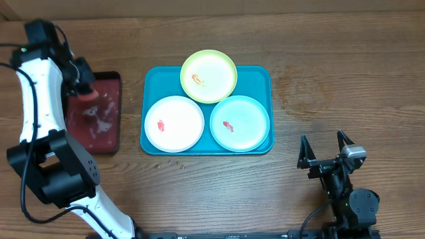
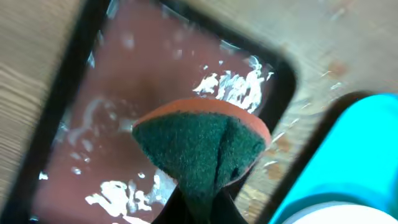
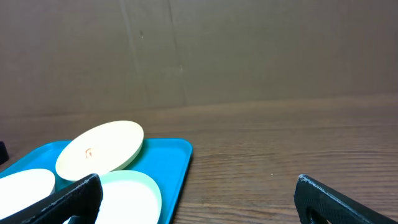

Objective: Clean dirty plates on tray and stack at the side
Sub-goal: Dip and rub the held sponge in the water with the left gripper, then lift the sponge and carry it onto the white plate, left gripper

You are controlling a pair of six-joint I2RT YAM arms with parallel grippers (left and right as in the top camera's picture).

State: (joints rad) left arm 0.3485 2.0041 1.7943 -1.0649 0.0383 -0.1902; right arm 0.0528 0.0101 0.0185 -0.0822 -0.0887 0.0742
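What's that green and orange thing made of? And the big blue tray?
The sponge looks like soft orange foam with a rough, fibrous green scrubbing layer; it folds where it is pinched. The tray looks like smooth, hard plastic: even turquoise colour, rounded moulded rim.

- Brown wooden table [image 1: 332, 79]: visible grain, matt, slightly worn.
- Large turquoise rectangular plastic tray [image 1: 262, 76]: smooth, slight sheen.
- Round plastic plates, i.e. white plate [image 1: 179, 129], yellow-green plate [image 1: 216, 66], pale mint plate [image 1: 249, 116]: smooth, semi-gloss, small red smears.
- Small dark red tray w/ black rim [image 2: 93, 155]: plastic-looking, wet, glossy, white suds.
- Orange foam sponge [image 2: 199, 146]: dark green scouring face, rough, fibrous, matt.
- Left arm [image 1: 40, 86]: white shell, smooth glossy plastic; black joints matt.
- Right gripper [image 1: 322, 137]: black, matt, plastic-looking.
- Brown back wall [image 3: 249, 50]: flat, matt, cardboard-like.
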